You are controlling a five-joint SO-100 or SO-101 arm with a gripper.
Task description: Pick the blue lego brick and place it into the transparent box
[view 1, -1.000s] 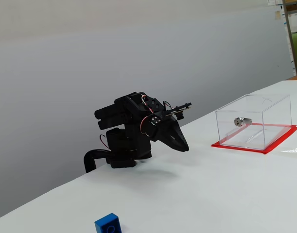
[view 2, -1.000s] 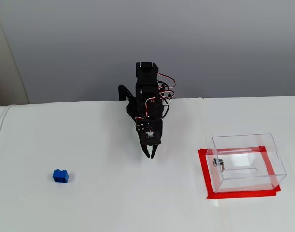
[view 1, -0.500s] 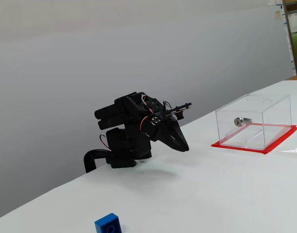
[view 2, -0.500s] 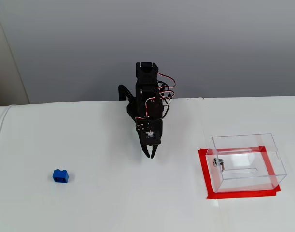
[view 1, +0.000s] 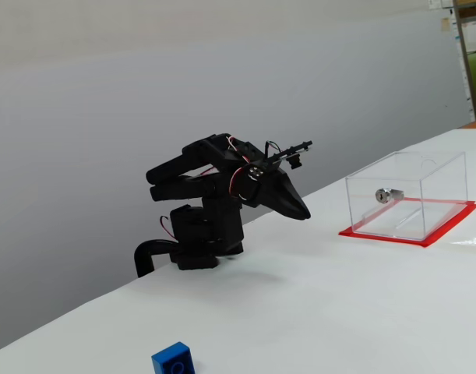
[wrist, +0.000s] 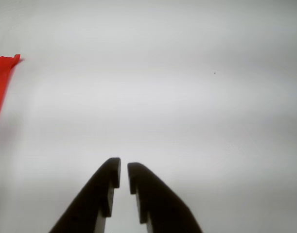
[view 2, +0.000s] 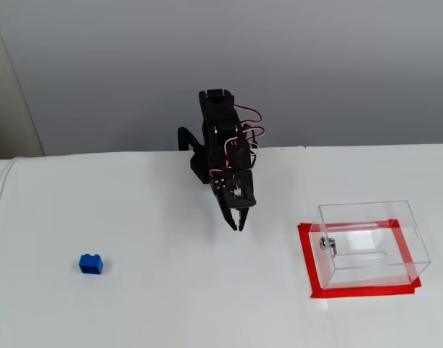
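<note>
The blue lego brick [view 2: 90, 264] lies alone on the white table, far left of the arm; it also shows at the bottom edge of a fixed view [view 1: 174, 360]. The transparent box [view 2: 370, 243] stands at the right on its red base [view 2: 352, 292], with a silver lock [view 1: 388, 195] on one wall. My black gripper [view 2: 238, 225] hangs above the table between brick and box, nearer the box, shut with nothing in it. In the wrist view the fingertips [wrist: 123, 167] nearly touch over bare table, with a corner of the red base [wrist: 0, 82] at the left edge. The brick is out of the wrist view.
The arm's base [view 1: 202, 238] is clamped at the table's [view 2: 170, 312] back edge in front of a grey wall. A shelf [view 1: 471, 58] stands far off at the right.
The arm has lifted and swung slightly toward the box; the gripper tip is higher and closer to it. Brick and box have not moved.
</note>
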